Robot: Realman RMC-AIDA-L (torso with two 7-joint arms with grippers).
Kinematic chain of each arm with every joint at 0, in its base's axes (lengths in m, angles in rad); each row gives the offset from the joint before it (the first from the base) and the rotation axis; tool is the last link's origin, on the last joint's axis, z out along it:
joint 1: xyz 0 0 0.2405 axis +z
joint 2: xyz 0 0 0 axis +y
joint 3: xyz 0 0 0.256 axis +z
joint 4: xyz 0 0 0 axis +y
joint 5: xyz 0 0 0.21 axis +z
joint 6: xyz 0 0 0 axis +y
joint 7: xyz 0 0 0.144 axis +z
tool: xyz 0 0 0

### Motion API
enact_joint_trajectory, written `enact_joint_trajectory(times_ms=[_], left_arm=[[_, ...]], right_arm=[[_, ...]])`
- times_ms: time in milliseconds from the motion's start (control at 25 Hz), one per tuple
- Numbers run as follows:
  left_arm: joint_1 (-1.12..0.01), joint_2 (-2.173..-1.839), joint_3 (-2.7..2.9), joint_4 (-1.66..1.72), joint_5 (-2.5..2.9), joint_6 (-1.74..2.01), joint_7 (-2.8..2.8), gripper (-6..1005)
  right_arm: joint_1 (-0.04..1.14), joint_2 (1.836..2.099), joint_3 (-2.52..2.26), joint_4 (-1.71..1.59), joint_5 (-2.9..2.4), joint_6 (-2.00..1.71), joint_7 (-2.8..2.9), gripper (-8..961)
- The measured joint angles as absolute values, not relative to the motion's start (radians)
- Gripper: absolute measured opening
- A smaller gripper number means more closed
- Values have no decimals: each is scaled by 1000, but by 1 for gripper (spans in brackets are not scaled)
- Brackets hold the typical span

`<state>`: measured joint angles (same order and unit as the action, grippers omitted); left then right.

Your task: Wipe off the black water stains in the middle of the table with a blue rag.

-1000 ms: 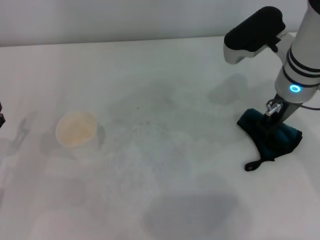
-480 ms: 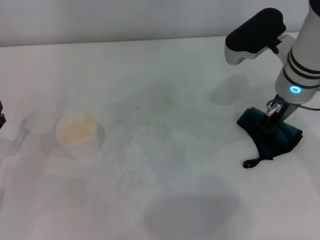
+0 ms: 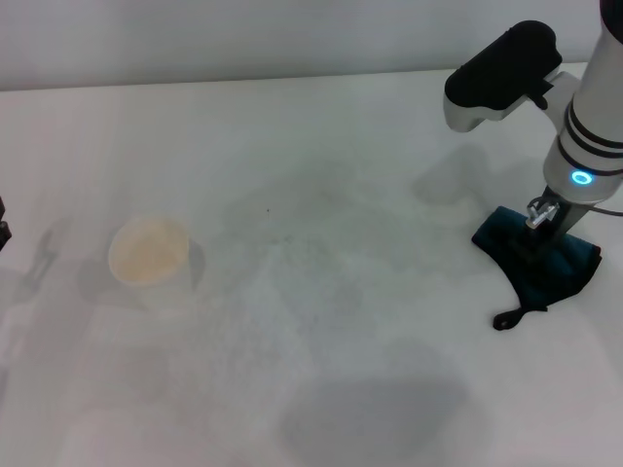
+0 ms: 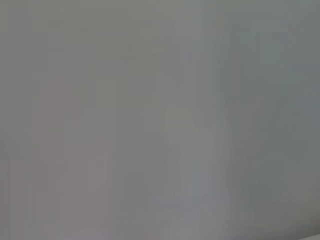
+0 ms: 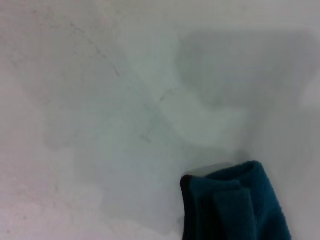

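Right gripper [image 3: 541, 236] down at table's 3 o'clock edge, pressed into the bunched blue rag [image 3: 541, 261]; fingers buried in cloth, grip cannot be told. Rag's black loop [image 3: 504, 319] trails toward 7 o'clock. Table [image 3: 321, 321] centre: faint grey smudges only. Pale cup [image 3: 148, 250] at 9 o'clock.

A teal-blue rag [image 3: 540, 261] with black edging and loop lies on the white, grey-smudged worktop [image 3: 321, 321], along with a pale cream translucent cup [image 3: 148, 251].
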<state>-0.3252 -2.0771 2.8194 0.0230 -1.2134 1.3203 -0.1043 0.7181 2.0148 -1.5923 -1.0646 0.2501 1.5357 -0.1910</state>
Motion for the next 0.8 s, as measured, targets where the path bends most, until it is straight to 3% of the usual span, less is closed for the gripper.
enact_joint_trajectory(times_ms=[360,760,800], left_arm=[[-325,-2079,2819,23,-1213,1319,-104,876],[-315,-2080,2819,31,-1213,1326,-104,876],[-315,-2080,2819,31,-1213,1326,-104,876]], right_arm=[[705,2023,-1607,-1068,269,1538,-219,172],[603,2016,-1520,-1309,296,1521,-269,603],[587,2016,-1493,-1334,300,1510,-278,603]])
